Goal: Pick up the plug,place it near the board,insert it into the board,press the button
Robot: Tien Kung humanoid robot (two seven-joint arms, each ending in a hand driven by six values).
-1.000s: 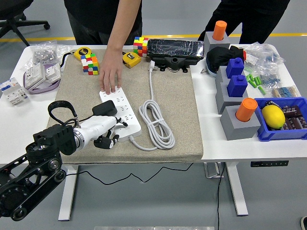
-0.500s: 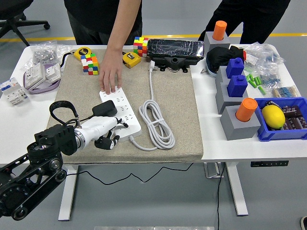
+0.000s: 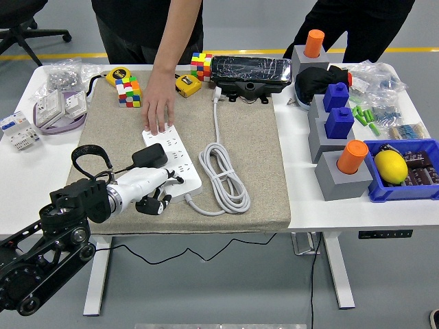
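The left hand (image 3: pixel 152 190) reaches its index finger out over the near end of the white power strip (image 3: pixel 173 160), closed on nothing as far as I can tell, the thumb side touching the strip's near left edge. Just beyond the hand, the black plug (image 3: pixel 149 155) sits on the strip's left side, apparently seated in a socket with its cord looping back toward the wrist. Judging by that, the insertion looks done or nearly so, and the button remains; pressing it well calls for one fingertip brought straight down on the switch without dragging the strip or knocking the plug loose. At the far end, a person's hand (image 3: pixel 158 103) rests flat on the strip, steadying it. The coiled white cable (image 3: pixel 223 175) lies just right of it on the grey mat (image 3: pixel 260 151). Compared with a second ago, the forearm has crept slightly forward; hand, plug and strip look unchanged. No right arm shows.
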